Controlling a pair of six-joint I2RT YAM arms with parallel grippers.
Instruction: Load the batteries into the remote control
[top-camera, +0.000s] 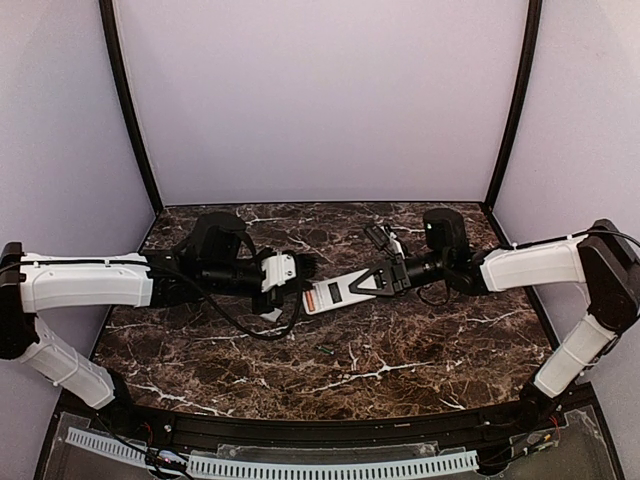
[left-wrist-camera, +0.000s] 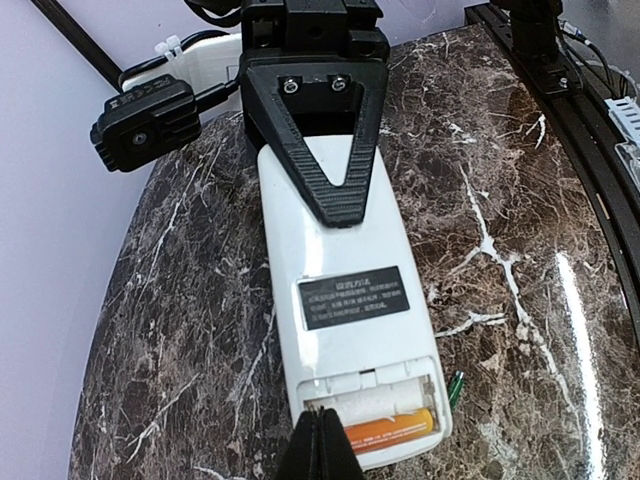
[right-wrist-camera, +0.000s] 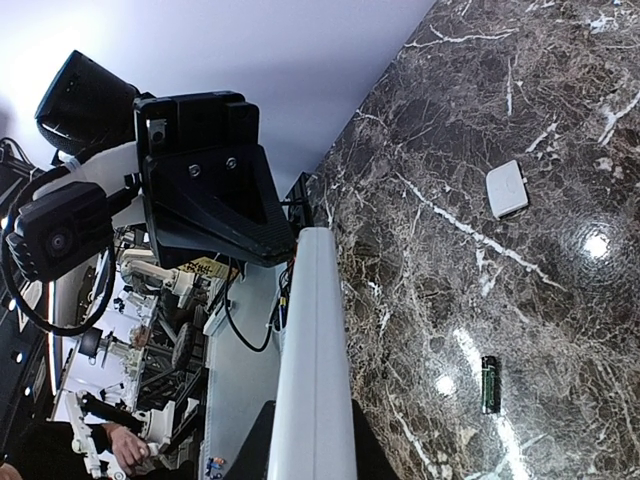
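The white remote control (left-wrist-camera: 335, 250) lies back up, its battery compartment open. One orange battery (left-wrist-camera: 390, 428) sits in the nearer slot; the slot beside it shows bare white. My left gripper (left-wrist-camera: 322, 425) is shut with nothing between its fingers, its tips at the compartment's left end. My right gripper (top-camera: 365, 283) is shut on the remote's far end (right-wrist-camera: 312, 340); one black finger (left-wrist-camera: 330, 150) lies across its back. A green battery (left-wrist-camera: 455, 388) lies loose on the table beside the compartment (right-wrist-camera: 489, 384), a small speck from above (top-camera: 327, 350).
A small white battery cover (right-wrist-camera: 507, 189) lies on the dark marble table (top-camera: 420, 340), near the left gripper (top-camera: 270, 314). The left arm's camera and cable (right-wrist-camera: 60, 235) hang close to the remote. Black frame posts (top-camera: 125, 100) stand at the back corners.
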